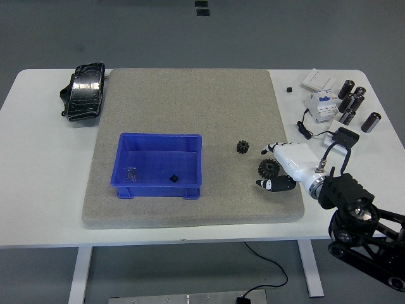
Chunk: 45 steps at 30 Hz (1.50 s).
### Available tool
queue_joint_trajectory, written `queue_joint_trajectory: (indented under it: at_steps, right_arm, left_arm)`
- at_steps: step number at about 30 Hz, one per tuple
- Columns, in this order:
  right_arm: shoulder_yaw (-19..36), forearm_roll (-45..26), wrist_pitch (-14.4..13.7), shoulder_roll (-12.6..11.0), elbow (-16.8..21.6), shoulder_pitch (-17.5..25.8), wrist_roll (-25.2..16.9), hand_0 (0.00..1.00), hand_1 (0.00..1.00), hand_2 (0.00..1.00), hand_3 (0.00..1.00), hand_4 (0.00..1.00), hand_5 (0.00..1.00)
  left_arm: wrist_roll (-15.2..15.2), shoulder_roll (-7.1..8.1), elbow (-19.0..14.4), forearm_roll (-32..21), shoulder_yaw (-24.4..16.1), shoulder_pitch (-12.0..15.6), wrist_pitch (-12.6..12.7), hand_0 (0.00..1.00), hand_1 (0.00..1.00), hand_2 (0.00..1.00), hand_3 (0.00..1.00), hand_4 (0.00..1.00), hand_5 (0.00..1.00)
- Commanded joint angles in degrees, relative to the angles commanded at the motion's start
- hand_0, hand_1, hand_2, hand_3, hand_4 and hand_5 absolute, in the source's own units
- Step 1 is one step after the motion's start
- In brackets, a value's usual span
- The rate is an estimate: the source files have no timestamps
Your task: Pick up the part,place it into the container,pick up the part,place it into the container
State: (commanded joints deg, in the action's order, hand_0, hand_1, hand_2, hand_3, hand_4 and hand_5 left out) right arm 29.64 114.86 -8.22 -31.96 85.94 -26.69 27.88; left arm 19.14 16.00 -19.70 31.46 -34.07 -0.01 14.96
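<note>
Since the right hand [278, 168] has its fingers loosely around the nearer gear [268, 168] without gripping, close squarely before lifting left toward the blue container [158, 182]

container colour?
Blue container, clearest in the head view, on the grey mat.

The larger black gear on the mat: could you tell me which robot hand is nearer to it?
Right. The right robot hand is closing around the larger black gear, fingers on either side. The left robot hand is out of view.
</note>
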Motion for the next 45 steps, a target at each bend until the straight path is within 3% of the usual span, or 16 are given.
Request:
queue_joint_trajectory:
  at_steps: [13, 14, 19, 20, 25, 26, 37, 40, 45]
  right_arm:
    - [-2.64, -3.36, -1.6, 1.46, -5.94, -1.79, -2.13, 0.363, 0.623, 0.778, 0.791, 0.865, 0.434]
    - [-2.75, -3.54, -1.7, 1.52, -6.19, -1.84, -2.26, 0.337, 0.566, 0.662, 0.715, 0.588, 0.242]
    - [-3.27, -4.64, -3.27, 1.54, -6.76, -2.02, -3.36, 0.337, 0.566, 0.662, 0.715, 0.588, 0.242]
    - [-3.35, -4.75, -3.62, 1.54, -6.8, -2.03, -3.56, 0.319, 0.536, 0.579, 0.694, 0.458, 0.158]
    - [-3.86, -5.38, -5.56, 1.55, -6.98, -2.0, -4.71, 0.319, 0.536, 0.579, 0.694, 0.458, 0.158]
    - [-3.95, -5.47, -5.9, 1.54, -6.98, -2.0, -4.89, 0.317, 0.521, 0.515, 0.683, 0.499, 0.039]
    - [-4.23, -6.2, -9.09, 1.49, -6.87, -2.03, -6.42, 0.326, 0.512, 0.472, 0.682, 0.51, 0.002]
    - [-3.73, -6.24, -9.71, 1.2, -5.63, -2.03, -6.56, 0.317, 0.516, 0.466, 0.678, 0.517, 0.002]
    - [-1.8, -7.18, -10.58, 0.92, -0.34, -2.96, -6.45, 0.319, 0.522, 0.473, 0.681, 0.507, 0.002]
  left_arm:
    - [-0.08, 0.05, -0.02, -0.17, 0.26, -0.07, 0.01, 0.68, 0.668, 0.597, 0.569, 0.57, 0.389]
    - [-0.11, 0.04, -0.01, -0.19, 0.28, -0.09, 0.0, 0.68, 0.668, 0.597, 0.569, 0.569, 0.385]
    - [-0.09, 0.05, -0.07, -0.24, 0.31, -0.05, 0.06, 0.68, 0.668, 0.597, 0.569, 0.569, 0.385]
    - [-0.08, 0.06, -0.09, -0.23, 0.3, -0.03, 0.09, 0.68, 0.668, 0.597, 0.569, 0.569, 0.386]
    - [-0.15, 0.04, -0.11, -0.34, 0.36, 0.0, 0.19, 0.68, 0.668, 0.597, 0.569, 0.569, 0.386]
    - [-0.19, 0.03, -0.11, -0.41, 0.41, 0.0, 0.2, 0.68, 0.668, 0.597, 0.569, 0.568, 0.386]
    - [-0.47, 0.03, -0.13, -0.75, 0.6, 0.05, 0.43, 0.68, 0.668, 0.597, 0.569, 0.567, 0.384]
    - [-0.54, -0.04, -0.13, -0.9, 0.69, 0.08, 0.47, 0.68, 0.668, 0.598, 0.569, 0.566, 0.385]
    - [-0.37, -0.1, -0.19, -0.69, 0.57, 0.17, 0.54, 0.68, 0.668, 0.599, 0.569, 0.565, 0.386]
